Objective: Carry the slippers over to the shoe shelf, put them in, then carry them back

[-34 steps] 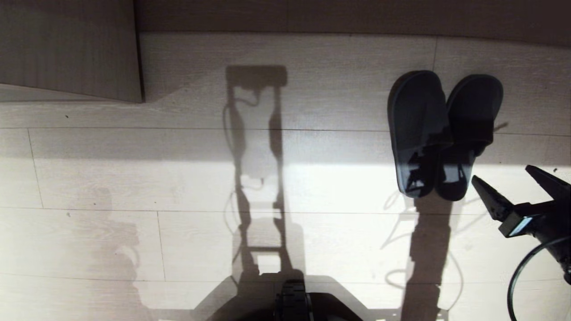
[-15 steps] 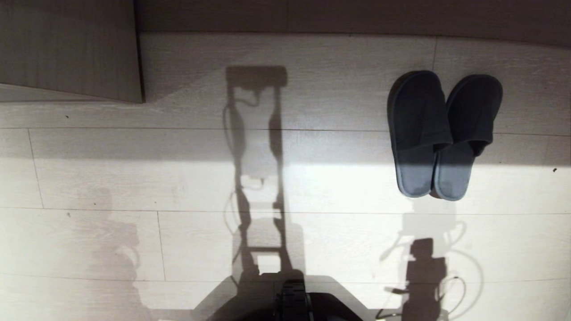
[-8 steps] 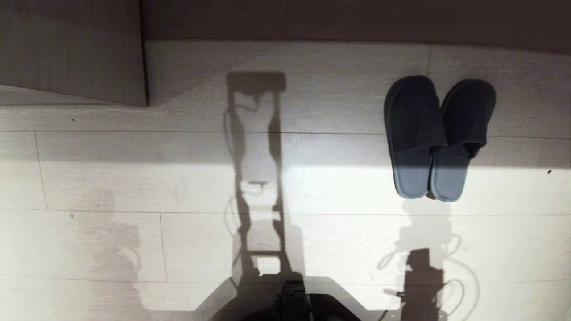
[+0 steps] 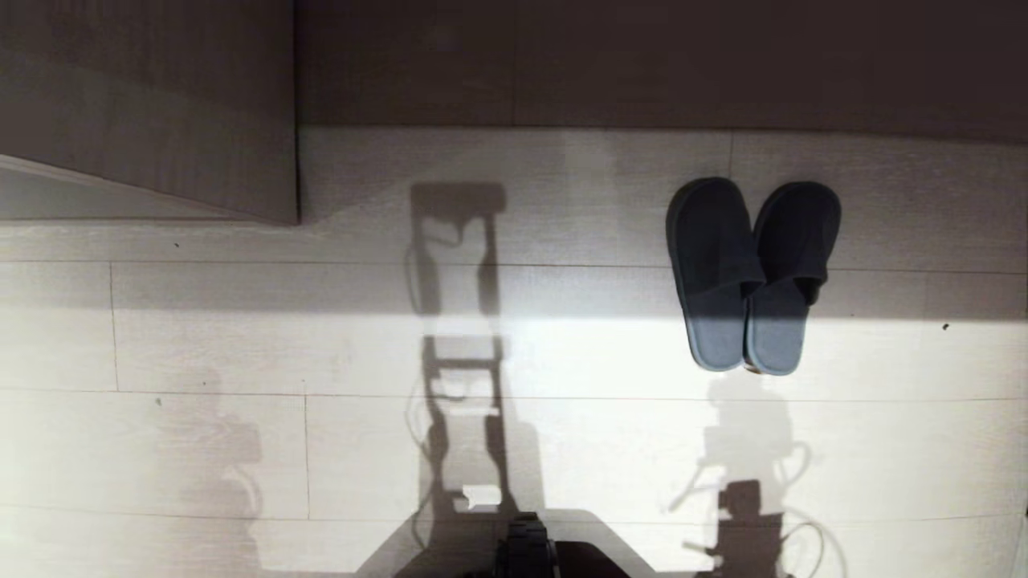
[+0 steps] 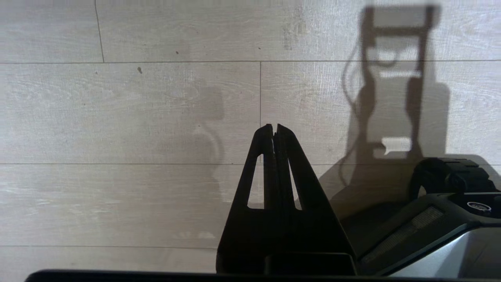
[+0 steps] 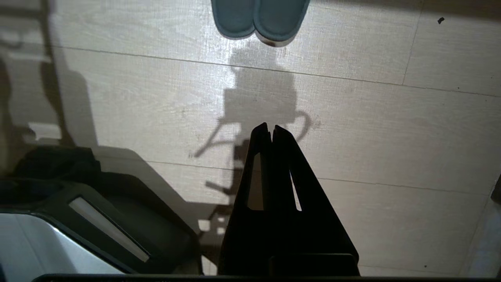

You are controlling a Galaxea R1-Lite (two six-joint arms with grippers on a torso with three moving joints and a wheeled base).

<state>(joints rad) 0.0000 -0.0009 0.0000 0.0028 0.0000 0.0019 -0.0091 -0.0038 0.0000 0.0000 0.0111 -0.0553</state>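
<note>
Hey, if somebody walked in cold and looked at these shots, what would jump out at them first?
The slippers, a dark pair side by side on the pale floor at the right of the head view, half in shade and half in sunlight. Next, the robot's long shadow running up the middle of the floor. Each wrist view shows a shut, empty gripper: left gripper, right gripper.

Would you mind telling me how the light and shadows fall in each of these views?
Head view: a bright sunlit band crosses the floor, lighting the slippers' heels while their toes stay shaded. Left wrist view: the shut left end effector is silhouetted. Right wrist view: the shut right end effector is silhouetted.
</note>
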